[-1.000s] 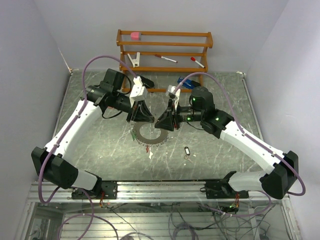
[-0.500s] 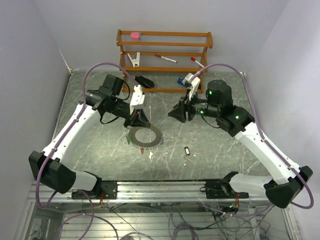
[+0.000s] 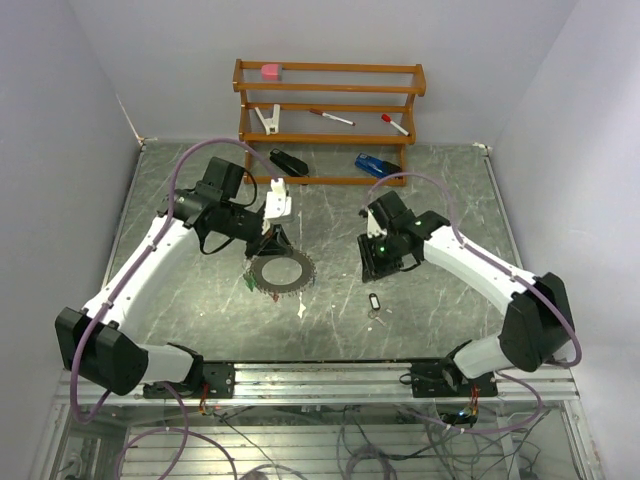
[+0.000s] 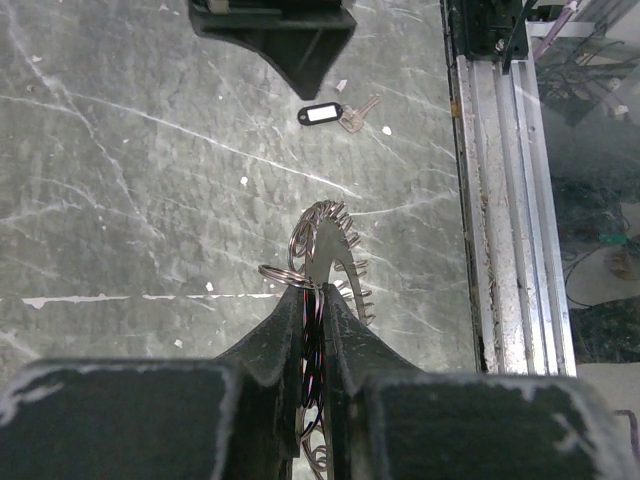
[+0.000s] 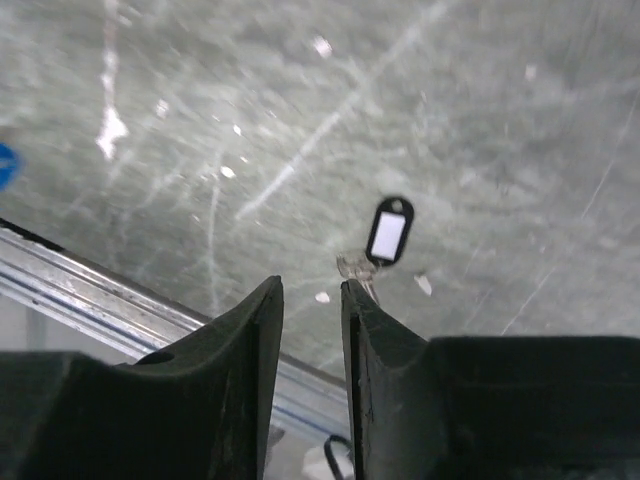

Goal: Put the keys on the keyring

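The keyring (image 3: 300,275), a grey toothed ring with small tagged keys on its rim, hangs tilted above the table. My left gripper (image 3: 270,243) is shut on its far rim. In the left wrist view the keyring (image 4: 327,245) shows edge-on beyond the left gripper (image 4: 314,292). A loose key with a black tag (image 3: 375,300) lies on the table right of the ring. My right gripper (image 3: 373,265) hovers just behind it, open and empty. In the right wrist view the key (image 5: 388,232) lies just past the right gripper (image 5: 312,290).
A wooden rack (image 3: 330,105) at the back holds a pink block, a white clip and red-capped pens. A black object (image 3: 288,162) and a blue object (image 3: 375,165) lie before it. A white scrap (image 3: 302,311) lies near the ring. A metal rail (image 3: 320,375) edges the front.
My right gripper has left the ring, swung back to the right, then come down close to the black-tagged key. My left gripper has lowered the ring slightly to the left.
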